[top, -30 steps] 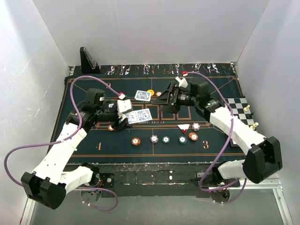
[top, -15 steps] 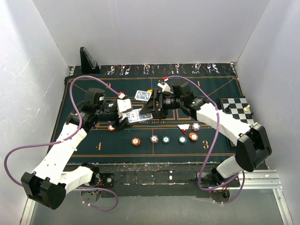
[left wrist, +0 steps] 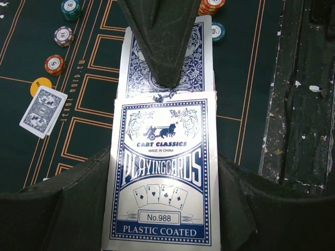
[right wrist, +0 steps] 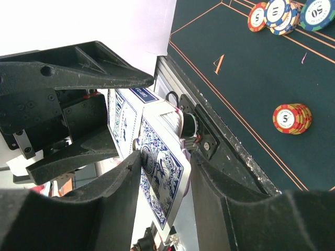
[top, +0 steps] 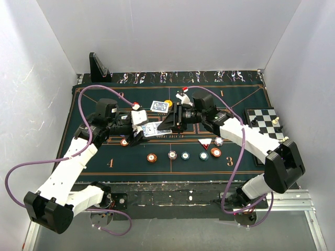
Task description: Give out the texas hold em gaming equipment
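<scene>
Left wrist: left claw pinches the card box.
Right claw straddles one card poking from it; grip unclear.

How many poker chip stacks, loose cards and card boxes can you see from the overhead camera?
Chip stacks: 8
Loose cards: 2
Card box: 1
Total: 11
</scene>
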Controlling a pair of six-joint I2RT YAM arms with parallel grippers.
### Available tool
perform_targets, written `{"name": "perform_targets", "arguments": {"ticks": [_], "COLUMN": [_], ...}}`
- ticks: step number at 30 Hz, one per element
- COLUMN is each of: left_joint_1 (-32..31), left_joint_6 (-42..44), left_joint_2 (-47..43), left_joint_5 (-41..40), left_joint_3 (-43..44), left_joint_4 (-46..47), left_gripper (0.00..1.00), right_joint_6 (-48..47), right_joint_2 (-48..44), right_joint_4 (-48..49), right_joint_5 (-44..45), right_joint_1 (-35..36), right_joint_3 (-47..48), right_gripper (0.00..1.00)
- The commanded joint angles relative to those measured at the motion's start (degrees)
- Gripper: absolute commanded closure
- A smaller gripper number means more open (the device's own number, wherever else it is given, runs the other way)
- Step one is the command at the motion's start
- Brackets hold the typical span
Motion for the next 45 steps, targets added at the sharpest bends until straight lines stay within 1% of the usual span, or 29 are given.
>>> {"name": "perform_targets", "arguments": {"ticks": [1,16,17,25,31,35,37,45], "left_joint_1": [-0.26,-0.26,-0.26,-0.26,-0.26,-0.26,-0.26,-0.26], "left_joint_6": [-0.59,-1.21,-1.12,-1.21,-1.3,-1.12,-1.12,-1.47], "left_joint_2": [-1.43,-2.13,-2.13,-1.96,-2.13,-2.22,-2.22,-2.13], "left_joint_5": [2.35,2.71,2.62,2.53,2.27,2.09,1.92,1.92], "left_joint_3": [0.28,0.37,0.28,0.46,0.46,0.54,0.28,0.02], "left_joint_4": [2.78,3.57,3.66,4.1,4.19,4.19,4.19,4.63], "left_gripper": [1.0,1.0,1.0,1.0,1.0,1.0,1.0,1.0], "right_joint_6": [0.21,-0.85,-0.93,-1.2,-1.72,-2.16,-2.16,-1.9], "right_joint_2": [-3.14,-7.01,-7.45,-11.05,-13.51,-16.23,-17.73,-21.42], "right_joint_4": [2.42,0.58,-1.07,-2.23,-3.99,-5.75,-6.36,-7.5], "right_joint_5": [0.35,0.53,0.44,0.53,0.71,0.97,0.88,-0.96], "right_joint_1": [-0.7,-3.86,-4.13,-5.71,-6.85,-8.43,-9.31,-10.98], "right_joint_3": [-2.33,-4.44,-4.79,-7.69,-8.31,-9.45,-10.24,-11.12], "right_gripper": [0.52,0.55,0.55,0.56,0.6,0.71,0.74,0.75]}}
